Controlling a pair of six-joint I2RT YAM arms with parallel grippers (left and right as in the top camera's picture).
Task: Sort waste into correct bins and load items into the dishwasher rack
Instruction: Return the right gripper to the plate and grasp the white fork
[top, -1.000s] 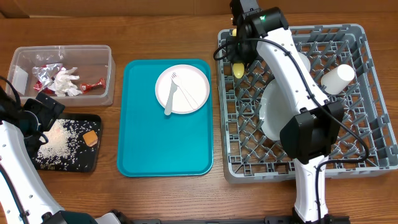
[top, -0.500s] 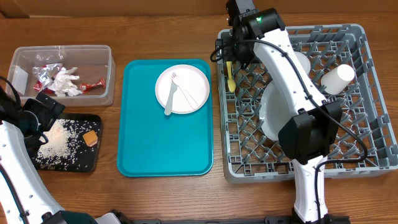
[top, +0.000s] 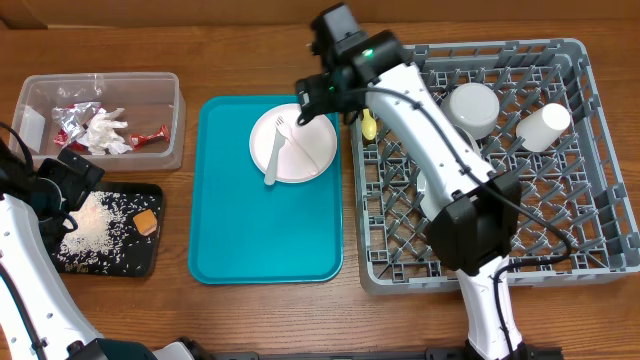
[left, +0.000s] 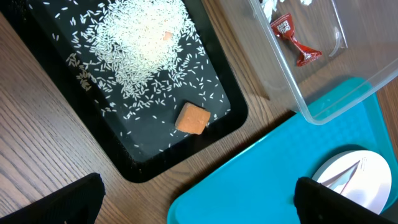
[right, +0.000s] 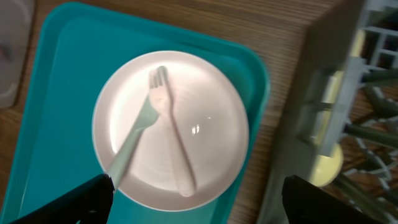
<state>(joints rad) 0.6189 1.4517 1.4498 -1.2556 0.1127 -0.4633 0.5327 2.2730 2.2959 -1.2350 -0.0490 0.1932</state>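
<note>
1. Pale pink plate (top: 312, 140) lies flat on the far half of the teal tray (top: 260, 230), just left of the dishwasher rack (top: 590, 120). It looks like the one dish not yet racked.
2. It looks like light, stiff plastic with a glossy face, so it is probably slippery. Lying flat, it offers only its rim. The right rim, nearest the rack, seems the best place to pinch, one finger over and one under.
3. Two loose utensils rest on it: a pale green knife (top: 273, 160) and a pale pink utensil (right: 177, 149) whose kind I cannot tell. They would likely slide off a tilted plate, so they are better lifted first, each by mid-handle. Both are thin and light.
4. The right tool (top: 316, 98) hovers over the plate's far edge, fingers spread, holding nothing.
5. The left tool (top: 72, 175) hangs at the far left end of the black tray (left: 143, 168), spread wide and empty.
6. Count in the rack: one yellow spoon (top: 369, 122) at the far left, one large white plate, one small bowl (top: 472, 108) and one white cup (top: 545, 127) on its side.
7. Count of waste:
   - The clear tub (top: 175, 110) holds about two foil wrappers (top: 70, 115) and one white napkin (top: 105, 130).
   - The black tray holds one orange cube (left: 191, 118) and rice grains (left: 140, 43) too many to count.
</note>
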